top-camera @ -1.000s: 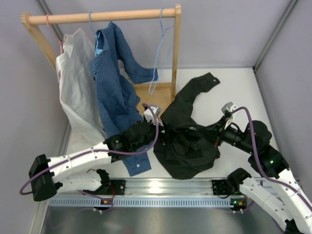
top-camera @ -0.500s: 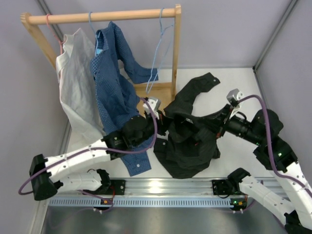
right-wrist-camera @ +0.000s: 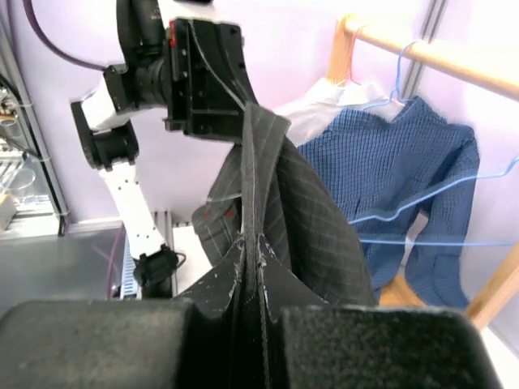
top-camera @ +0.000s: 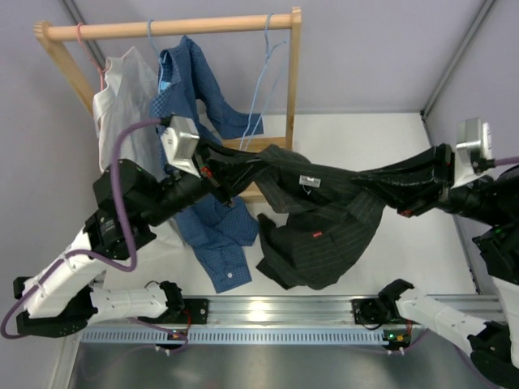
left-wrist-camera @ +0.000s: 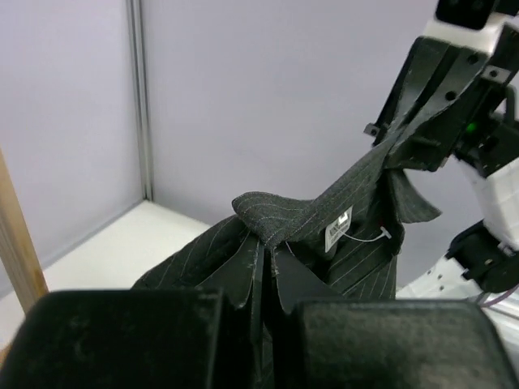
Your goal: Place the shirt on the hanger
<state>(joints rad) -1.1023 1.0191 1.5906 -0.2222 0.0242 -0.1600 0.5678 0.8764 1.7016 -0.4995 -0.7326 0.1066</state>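
Observation:
The black pinstriped shirt [top-camera: 324,227] hangs stretched in the air between my two grippers, its body sagging toward the table with a red tag showing. My left gripper [top-camera: 237,168] is shut on the collar end [left-wrist-camera: 292,220]; in the left wrist view its jaws [left-wrist-camera: 272,253] pinch the cloth beside a white label. At the other end my right gripper [top-camera: 415,193] is shut on a fold of the shirt [right-wrist-camera: 302,203], the jaws [right-wrist-camera: 252,243] pressed together. The light-blue hanger [top-camera: 264,81] hangs bare on the rod behind the shirt; its wires [right-wrist-camera: 442,194] show in the right wrist view.
A wooden rack [top-camera: 170,28] stands at the back left, its post [top-camera: 293,73] next to the hanger. A blue checked shirt [top-camera: 190,138] and a white shirt [top-camera: 122,121] hang on it. Walls close in on both sides of the white table [top-camera: 365,134].
The left gripper has shut on the shirt. Both arms have risen and drawn apart, lifting the shirt off the table and pulling it taut between them.

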